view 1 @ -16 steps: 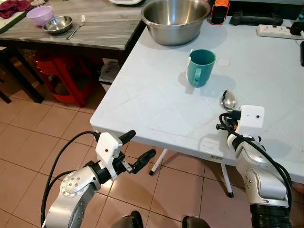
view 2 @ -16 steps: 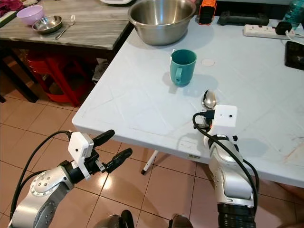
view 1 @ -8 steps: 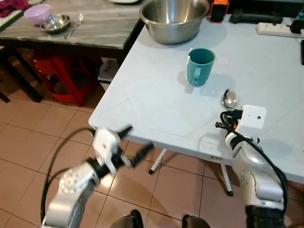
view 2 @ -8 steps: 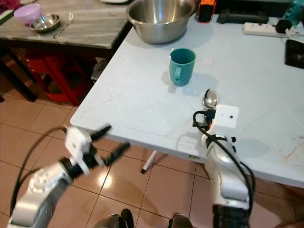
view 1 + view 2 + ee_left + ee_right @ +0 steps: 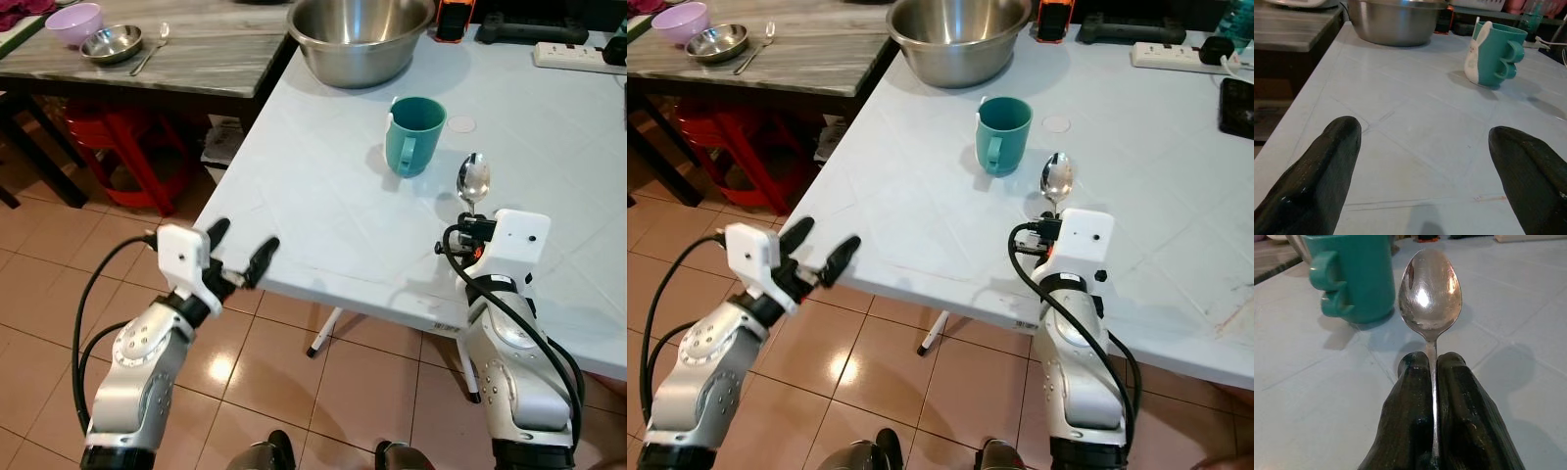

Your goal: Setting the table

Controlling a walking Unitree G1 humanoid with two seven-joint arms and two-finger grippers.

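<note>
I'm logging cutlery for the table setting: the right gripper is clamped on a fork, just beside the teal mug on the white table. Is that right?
Not quite: the right gripper is shut on a spoon, not a fork; the right wrist view shows its rounded bowl. The rest holds: it is beside the teal mug on the white table.

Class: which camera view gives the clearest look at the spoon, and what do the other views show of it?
The right wrist view: the spoon stands large, its handle pinched between the right hand's fingers, the bowl beside the teal mug. Both eye views show only its small bowl above the white table, ahead of the wrist.
</note>
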